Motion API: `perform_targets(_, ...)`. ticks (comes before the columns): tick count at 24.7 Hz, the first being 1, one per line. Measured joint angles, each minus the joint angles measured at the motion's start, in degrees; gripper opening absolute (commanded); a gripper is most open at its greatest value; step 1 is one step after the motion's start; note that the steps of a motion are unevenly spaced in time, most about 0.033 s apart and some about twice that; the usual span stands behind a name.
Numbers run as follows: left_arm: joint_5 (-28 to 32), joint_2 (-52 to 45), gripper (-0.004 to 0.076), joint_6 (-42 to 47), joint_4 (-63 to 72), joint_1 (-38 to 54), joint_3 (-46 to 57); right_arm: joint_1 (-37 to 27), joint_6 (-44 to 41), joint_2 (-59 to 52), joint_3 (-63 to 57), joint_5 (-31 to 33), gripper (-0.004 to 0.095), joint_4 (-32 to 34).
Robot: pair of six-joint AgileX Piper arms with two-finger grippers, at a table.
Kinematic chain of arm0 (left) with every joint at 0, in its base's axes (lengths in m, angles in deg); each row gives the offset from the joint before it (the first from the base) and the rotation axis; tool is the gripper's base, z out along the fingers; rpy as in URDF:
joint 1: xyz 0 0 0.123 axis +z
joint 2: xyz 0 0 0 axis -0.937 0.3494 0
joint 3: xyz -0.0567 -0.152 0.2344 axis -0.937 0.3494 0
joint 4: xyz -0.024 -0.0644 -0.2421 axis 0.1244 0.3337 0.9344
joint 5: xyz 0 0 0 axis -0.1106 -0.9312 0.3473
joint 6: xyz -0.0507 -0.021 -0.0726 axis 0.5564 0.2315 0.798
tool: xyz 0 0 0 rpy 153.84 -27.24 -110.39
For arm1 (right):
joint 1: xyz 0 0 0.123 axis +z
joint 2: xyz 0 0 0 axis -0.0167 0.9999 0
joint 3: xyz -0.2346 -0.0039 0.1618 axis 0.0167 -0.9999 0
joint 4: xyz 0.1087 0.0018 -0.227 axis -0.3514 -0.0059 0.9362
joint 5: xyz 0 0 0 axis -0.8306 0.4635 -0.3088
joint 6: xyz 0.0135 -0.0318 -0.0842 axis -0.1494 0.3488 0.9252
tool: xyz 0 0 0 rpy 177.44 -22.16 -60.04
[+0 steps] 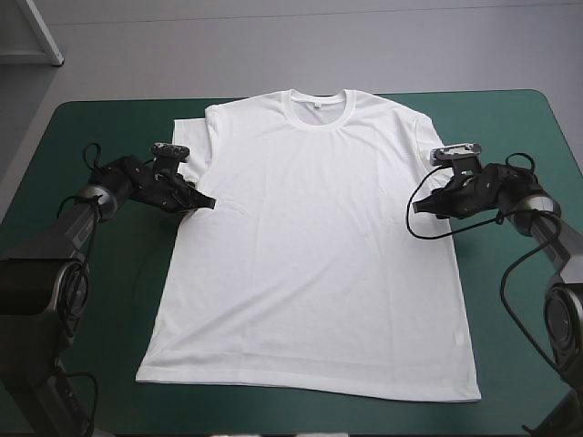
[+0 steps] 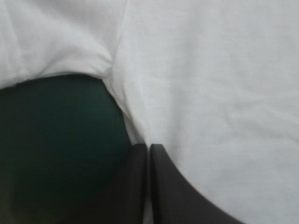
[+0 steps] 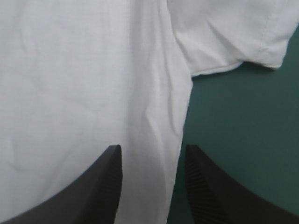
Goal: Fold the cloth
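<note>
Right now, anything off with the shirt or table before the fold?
Nothing stands out. The T-shirt lies spread flat, collar toward the far edge, only light creases. The left tool is shut on its side edge; the right tool open astride the other.

The left arm (image 1: 82, 214) reaches in low from the table's left side, forearm angled inward, wrist tilted steeply down. Its left tool (image 1: 205, 201) points toward the middle, and the black fingers (image 2: 135, 186) are pressed together into one narrow arch, pinching the edge of the T-shirt (image 2: 210, 93). The right arm (image 1: 537, 214) mirrors it from the right side, elbow bent, wrist low. The right tool (image 1: 417, 208) also points inward, its two fingers (image 3: 112, 177) standing clearly apart and gripping nothing.
</note>
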State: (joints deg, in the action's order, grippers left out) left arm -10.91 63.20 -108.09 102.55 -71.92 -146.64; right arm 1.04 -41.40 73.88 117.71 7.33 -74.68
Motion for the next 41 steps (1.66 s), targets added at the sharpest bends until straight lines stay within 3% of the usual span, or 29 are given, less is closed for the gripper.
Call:
perform_targets(8,0.0,0.0,0.0019,0.0,0.0,0.0,0.0,0.0,0.1,4.3,0.9,-1.6,0.0407,0.1)
perform_targets(11,0.0,0.0,0.0019,0.0,0.0,0.0,0.0,0.0,0.1,4.7,1.3,-1.4,0.0301,0.1)
perform_targets(15,0.0,0.0,0.0019,0.0,0.0,0.0,0.0,0.0,0.1,4.8,1.4,-0.8,0.0011,0.1)
perform_targets(16,0.0,0.0,0.0019,0.0,0.0,0.0,0.0,0.0,0.1,4.8,1.5,-0.6,-0.0011,-0.1)
perform_targets(24,0.0,-0.2,0.0019,0.0,2.6,0.0,0.1,0.0,1.1,4.1,1.5,-0.3,-0.0010,-1.0)
perform_targets(28,-2.4,-3.0,0.0019,-0.2,2.8,-0.1,-0.9,0.0,2.1,-1.5,2.8,0.0,-0.0017,-0.8)
perform_targets(41,-6.6,-19.3,0.0019,0.1,2.8,-0.1,-22.9,0.0,4.2,-18.8,21.3,4.7,-0.0017,-2.6)
